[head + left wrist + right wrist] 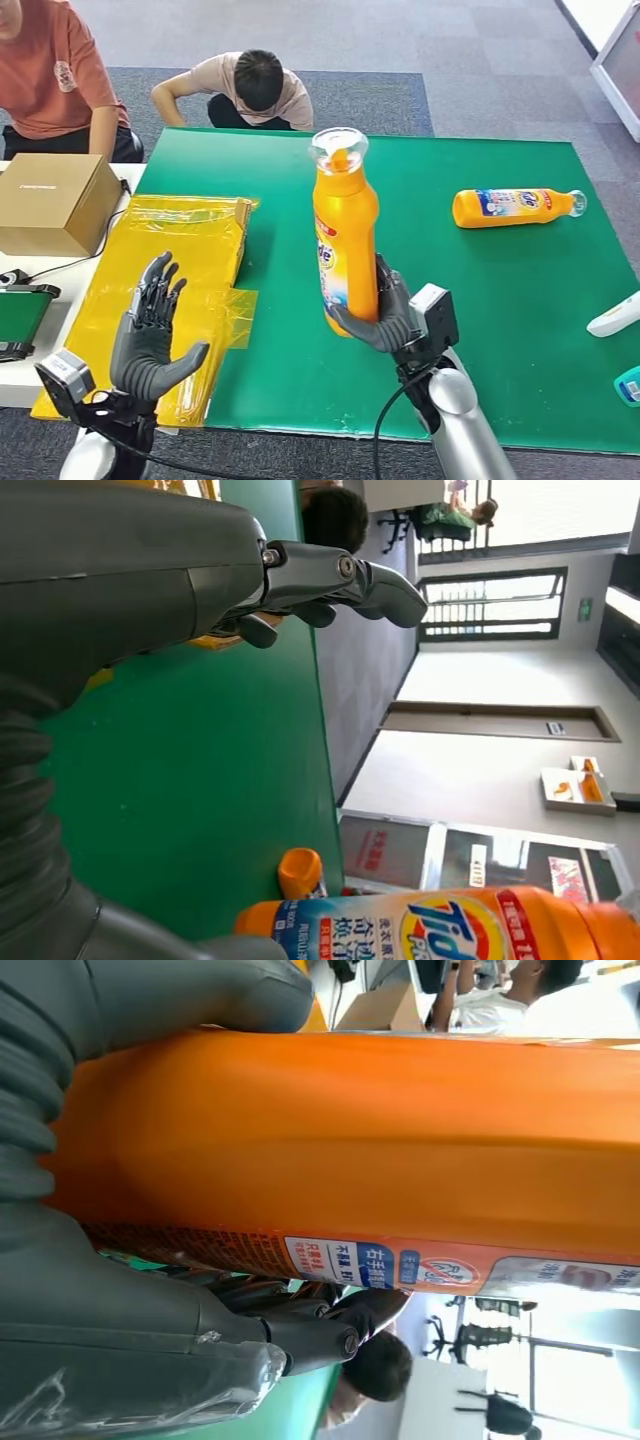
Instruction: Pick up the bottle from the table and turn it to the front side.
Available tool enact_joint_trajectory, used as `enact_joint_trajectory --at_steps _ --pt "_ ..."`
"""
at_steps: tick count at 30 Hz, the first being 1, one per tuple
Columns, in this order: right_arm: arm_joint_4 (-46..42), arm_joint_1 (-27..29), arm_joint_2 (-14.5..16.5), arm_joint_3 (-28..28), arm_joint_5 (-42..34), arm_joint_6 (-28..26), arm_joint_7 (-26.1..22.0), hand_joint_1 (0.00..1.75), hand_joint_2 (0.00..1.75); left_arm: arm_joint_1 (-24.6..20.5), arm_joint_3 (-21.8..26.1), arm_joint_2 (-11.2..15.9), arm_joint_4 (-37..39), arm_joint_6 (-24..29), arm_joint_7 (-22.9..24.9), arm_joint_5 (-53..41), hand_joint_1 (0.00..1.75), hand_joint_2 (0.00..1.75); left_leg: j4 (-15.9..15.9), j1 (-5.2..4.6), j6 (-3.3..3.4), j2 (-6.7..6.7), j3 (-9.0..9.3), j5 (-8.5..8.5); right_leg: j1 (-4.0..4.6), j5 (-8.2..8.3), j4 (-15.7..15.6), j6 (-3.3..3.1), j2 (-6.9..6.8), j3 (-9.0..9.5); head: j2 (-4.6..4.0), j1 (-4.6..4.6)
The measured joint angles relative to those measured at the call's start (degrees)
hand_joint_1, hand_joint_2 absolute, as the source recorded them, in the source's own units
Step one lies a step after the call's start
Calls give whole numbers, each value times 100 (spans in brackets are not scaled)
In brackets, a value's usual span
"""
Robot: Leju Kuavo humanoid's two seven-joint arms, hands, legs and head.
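Note:
My right hand (385, 312) grips an orange detergent bottle (344, 235) near its base and holds it upright above the green mat (468, 300). The bottle has a clear cap, and its label faces left toward my other hand. Up close, the orange bottle (362, 1140) runs across the right wrist view with my right hand (226, 1330) wrapped around it. My left hand (151, 325) is raised, palm facing right, fingers spread and holding nothing, over the yellow plastic bag (181, 270). The left wrist view shows that left hand (226, 570) and the bottle's label (453, 925).
A second orange bottle (513, 207) lies on its side at the mat's far right. A cardboard box (53, 200) stands on the white table at left. Two people (253, 90) are behind the table. White and blue items (619, 315) lie at the right edge.

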Motion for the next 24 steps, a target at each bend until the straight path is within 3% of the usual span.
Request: enact_joint_trajectory --at_steps 4,9,16,24 --pt "-117 57 8 338 468 -256 -43 175 175 -303 74 -35 109 -92 206 240 0 175 0 1 -1 0 1 2 1 1 0 0 0 1 0 -1" --pt "-41 12 11 805 1299 -780 -95 175 175 -704 3 -39 277 -854 562 923 0 175 0 0 1 0 0 4 0 2 1 1 0 2 0 1" --pt "820 -260 117 1330 2224 -1546 -174 175 175 -1342 -628 28 447 -1523 976 1431 0 175 0 -1 2 0 0 4 -1 4 0 2 0 2 0 1" --pt "1440 -438 228 1515 2454 -1619 -260 175 175 -1680 -1085 162 644 -1756 1430 2057 0 175 0 -1 1 1 -1 4 -1 5 1 1 0 -1 -1 0"
